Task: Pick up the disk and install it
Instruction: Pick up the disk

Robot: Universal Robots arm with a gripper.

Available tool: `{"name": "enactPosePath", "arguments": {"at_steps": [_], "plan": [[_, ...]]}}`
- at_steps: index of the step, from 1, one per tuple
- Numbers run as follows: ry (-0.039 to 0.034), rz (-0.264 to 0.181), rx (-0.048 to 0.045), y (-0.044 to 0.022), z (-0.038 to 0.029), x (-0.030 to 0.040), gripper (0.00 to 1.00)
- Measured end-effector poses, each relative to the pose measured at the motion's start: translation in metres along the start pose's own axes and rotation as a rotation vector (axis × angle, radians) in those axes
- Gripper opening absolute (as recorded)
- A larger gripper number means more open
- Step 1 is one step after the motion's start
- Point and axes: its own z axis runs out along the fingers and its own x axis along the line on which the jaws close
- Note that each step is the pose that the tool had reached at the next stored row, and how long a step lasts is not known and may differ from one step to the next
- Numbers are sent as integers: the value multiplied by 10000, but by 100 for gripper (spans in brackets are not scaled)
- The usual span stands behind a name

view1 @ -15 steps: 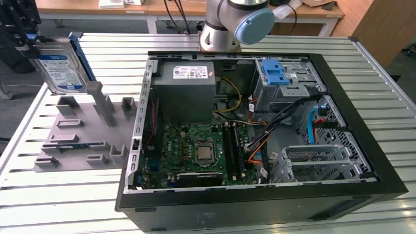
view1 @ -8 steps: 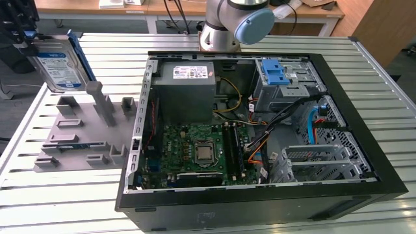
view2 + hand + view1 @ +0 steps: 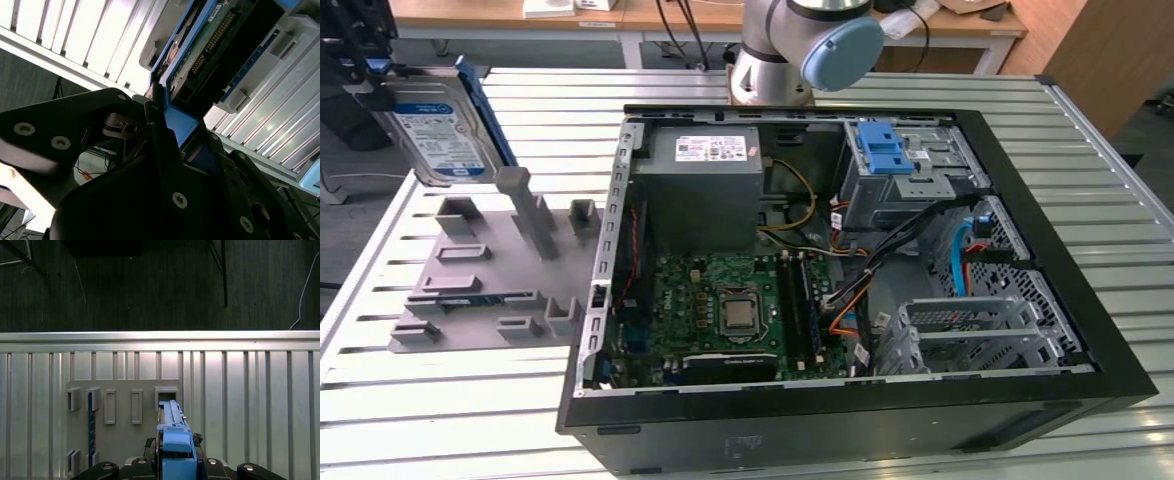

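At the exterior view's far left the gripper (image 3: 167, 125) holds the disk (image 3: 438, 130). Its dark fingers (image 3: 156, 117) are pinched on the edge of the disk's blue carrier frame, as both wrist views show. The disk runs straight out from the fingers, with its long axis continuing their line. In the exterior view it stands on edge, nearly upright with a slight lean. The labelled face is turned toward that camera, and the free end points down.

Just past that free end lies the grey holder fixture (image 3: 467, 270) on the slatted worktop (image 3: 440, 400). In the first wrist view the disk's far end aims at an empty slot (image 3: 166, 392) in the fixture, and it appears to hang clear of it.

Further toward the exterior view's right, well apart from the fingers, sits the open computer case (image 3: 854, 420). On the near side of it from the fingers is the grey power supply (image 3: 707, 190). Beyond that is the metal drive bay (image 3: 921, 185) topped by a blue latch (image 3: 891, 150), and an empty metal cage (image 3: 974, 325) is farthest from the fingers. The disk is outside the case, so it is not yet installed.
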Motion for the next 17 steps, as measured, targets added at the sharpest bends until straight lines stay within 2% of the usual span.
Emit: {"name": "enactPosePath", "arguments": {"at_steps": [12, 17], "plan": [[0, 0, 0, 0, -78, -1, 36], [0, 0, 0, 1, -133, -2, 36]]}}
